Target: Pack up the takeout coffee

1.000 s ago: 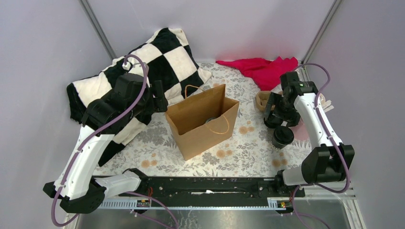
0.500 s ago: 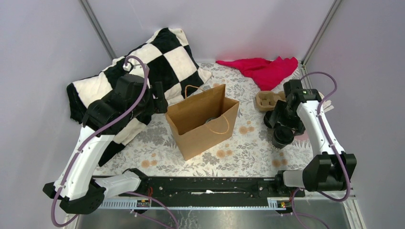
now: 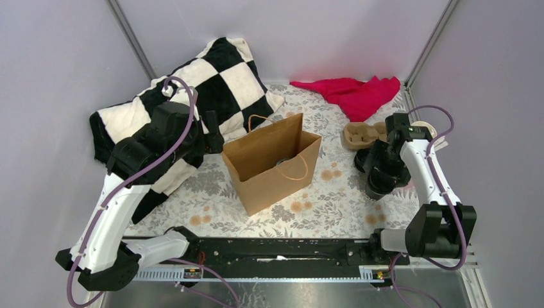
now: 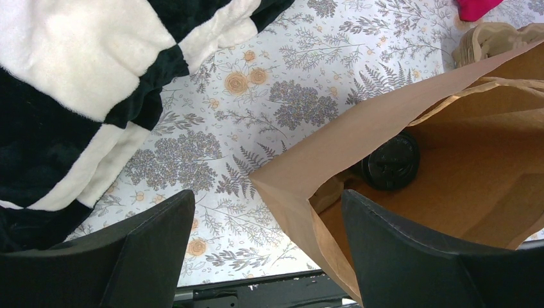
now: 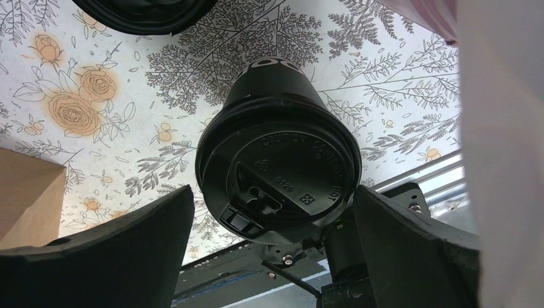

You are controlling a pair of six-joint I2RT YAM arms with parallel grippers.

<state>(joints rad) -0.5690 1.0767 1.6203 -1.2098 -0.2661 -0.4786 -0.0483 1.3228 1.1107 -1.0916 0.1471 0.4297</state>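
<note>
A black takeout coffee cup (image 5: 279, 170) with a round black lid stands on the floral cloth between my right gripper's (image 5: 272, 199) wide-open fingers, and neither finger touches it. In the top view that gripper (image 3: 380, 174) hangs low over the cup at the right. The edge of a second black cup (image 5: 144, 13) shows just beyond it. Another black lid (image 4: 390, 160) lies inside the open brown paper bag (image 3: 272, 163). My left gripper (image 4: 267, 212) hovers open and holds nothing, beside and above the bag's back-left corner.
A black-and-white checkered blanket (image 3: 179, 102) fills the back left. A red cloth (image 3: 349, 93) lies at the back right, with a cardboard cup carrier (image 3: 360, 135) in front of it. A white object (image 5: 500, 128) stands close to the right finger. The black base rail (image 3: 276, 247) runs along the near edge.
My right gripper has moved toward the near edge and down, from beside the carrier to around the black cup. The left arm has barely shifted.
</note>
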